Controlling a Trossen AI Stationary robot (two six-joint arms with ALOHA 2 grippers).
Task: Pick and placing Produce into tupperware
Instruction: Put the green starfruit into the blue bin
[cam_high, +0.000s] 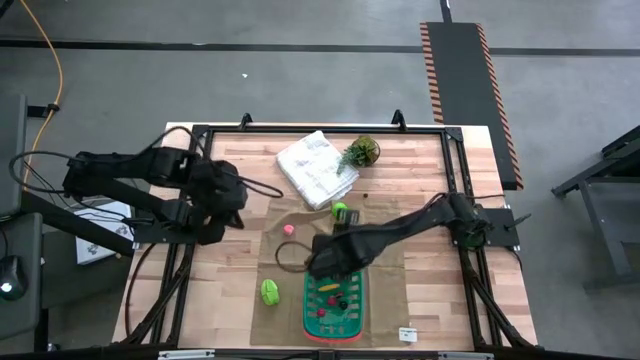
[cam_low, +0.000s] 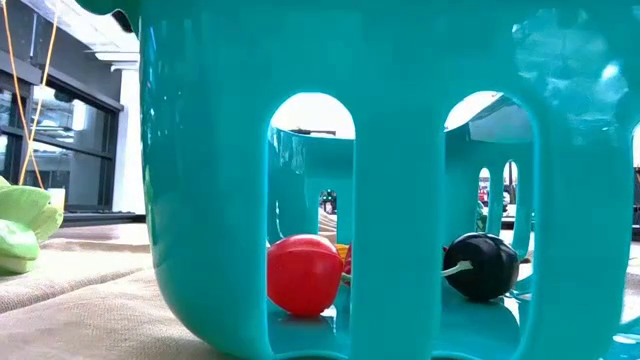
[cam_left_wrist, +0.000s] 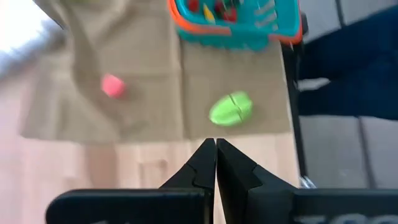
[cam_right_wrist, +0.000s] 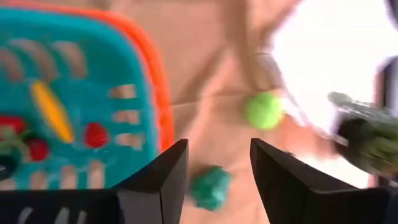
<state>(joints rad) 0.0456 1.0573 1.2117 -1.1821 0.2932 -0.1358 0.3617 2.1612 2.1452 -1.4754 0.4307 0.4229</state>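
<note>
Right wrist view: my right gripper (cam_right_wrist: 219, 180) is spread and empty just past the orange-rimmed teal plastic basket (cam_right_wrist: 155, 87), only passing high above the small dark-green toy vegetable (cam_right_wrist: 210, 186) seen between its fingers.

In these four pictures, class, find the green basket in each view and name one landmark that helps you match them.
High view: basket at bottom centre, by the right arm.
Low view: its wall fills the picture.
Left wrist view: at the top edge.
Right wrist view: at the left.
Shared landmark: the tan cloth under it.
</note>
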